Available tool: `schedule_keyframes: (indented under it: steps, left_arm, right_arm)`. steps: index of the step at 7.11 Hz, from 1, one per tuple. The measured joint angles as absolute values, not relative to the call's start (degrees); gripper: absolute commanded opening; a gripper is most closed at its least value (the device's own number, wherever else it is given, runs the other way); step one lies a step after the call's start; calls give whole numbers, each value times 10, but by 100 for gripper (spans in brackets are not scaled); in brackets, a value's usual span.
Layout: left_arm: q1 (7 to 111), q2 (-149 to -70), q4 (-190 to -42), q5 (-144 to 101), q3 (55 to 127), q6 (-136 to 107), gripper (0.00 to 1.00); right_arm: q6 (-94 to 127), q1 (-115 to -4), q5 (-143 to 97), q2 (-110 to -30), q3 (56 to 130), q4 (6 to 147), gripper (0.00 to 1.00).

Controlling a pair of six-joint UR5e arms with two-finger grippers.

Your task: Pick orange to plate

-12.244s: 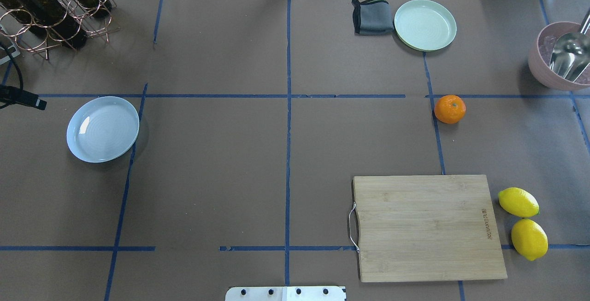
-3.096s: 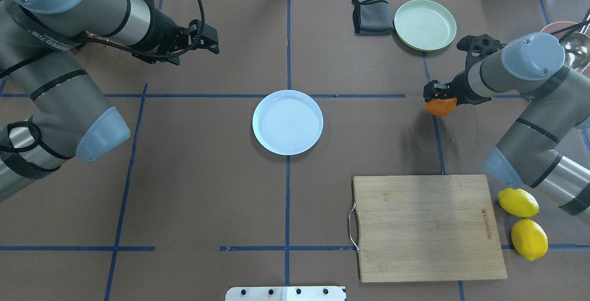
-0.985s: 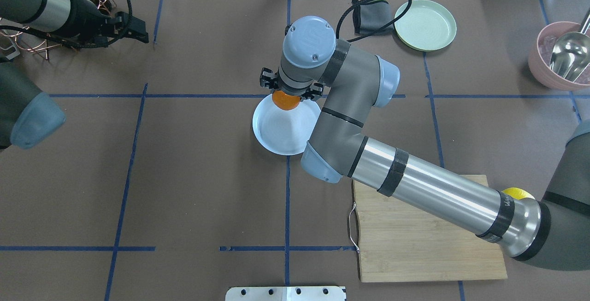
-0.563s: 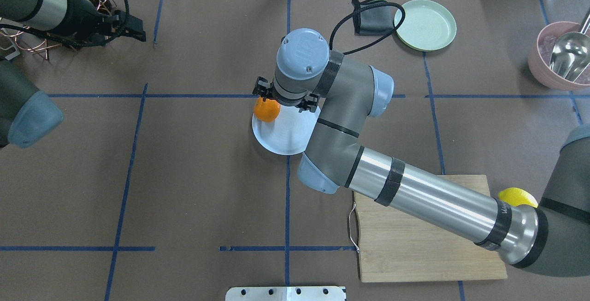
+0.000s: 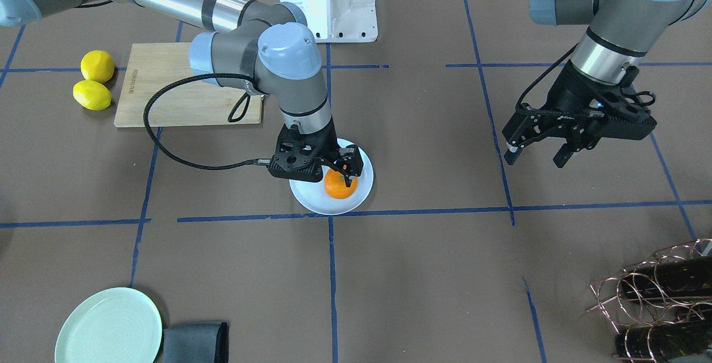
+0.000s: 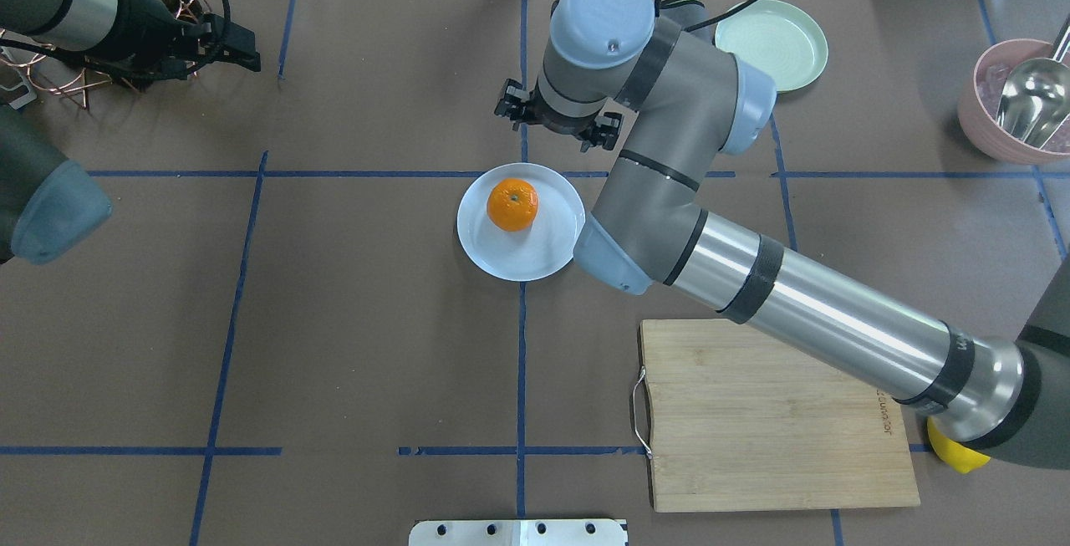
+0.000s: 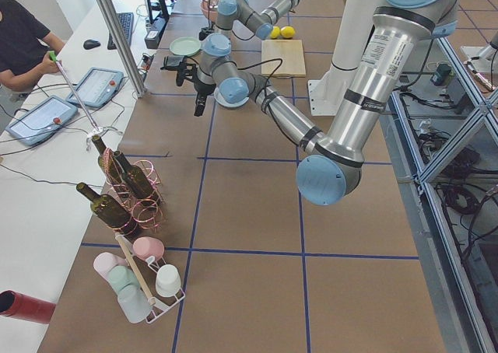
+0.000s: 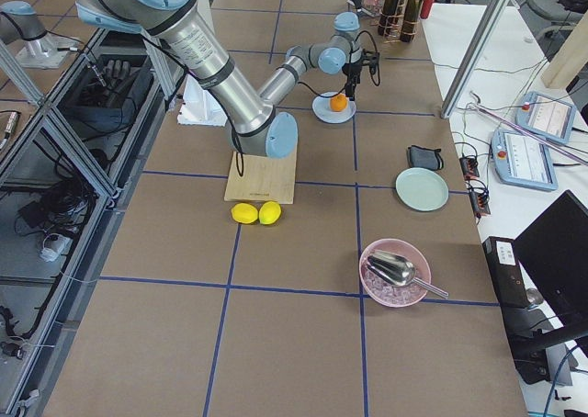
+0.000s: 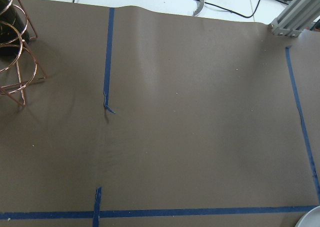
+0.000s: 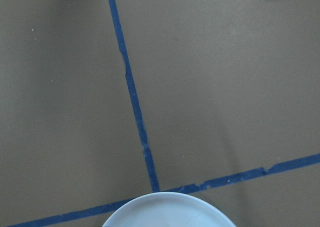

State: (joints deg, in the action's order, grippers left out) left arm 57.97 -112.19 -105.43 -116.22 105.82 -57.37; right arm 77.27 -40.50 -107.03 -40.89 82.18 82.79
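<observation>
The orange (image 6: 512, 204) lies free on the far half of the pale bluish-white plate (image 6: 527, 255) at the table's middle. In the front-facing view my right gripper (image 5: 345, 166) hangs just above the orange (image 5: 340, 185), open, its fingers not touching the fruit. The plate (image 5: 310, 199) shows white under it. The right wrist view holds only the plate's rim (image 10: 170, 207) and bare table. My left gripper (image 5: 535, 155) is open and holds nothing, raised over the table far to the plate's left, near the wine rack.
A wooden cutting board (image 6: 777, 412) lies at the near right with two lemons (image 5: 94, 79) beside it. A mint-green plate (image 6: 773, 44) and a grey cloth (image 5: 194, 343) are at the far right, a pink bowl with a scoop (image 6: 1020, 103) beyond. A copper wine rack (image 5: 656, 296) stands far left.
My right gripper has let go of the orange and lifted away toward the table's far side. The orange now rests on the plate. The left arm has moved higher.
</observation>
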Motion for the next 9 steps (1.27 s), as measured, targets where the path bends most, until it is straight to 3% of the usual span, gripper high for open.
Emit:
schedule_keyframes:
  steps: [5,9]
  left_arm:
    - [605,-1116,-1077,-1160,1074,-575,100]
    - [638,-1097,-1105,-1165,1023,-551,100]
  right_arm:
    - [538,-561,-1195,-566,941,845,100]
    - [357,-639,-1199,-684,926,778,100]
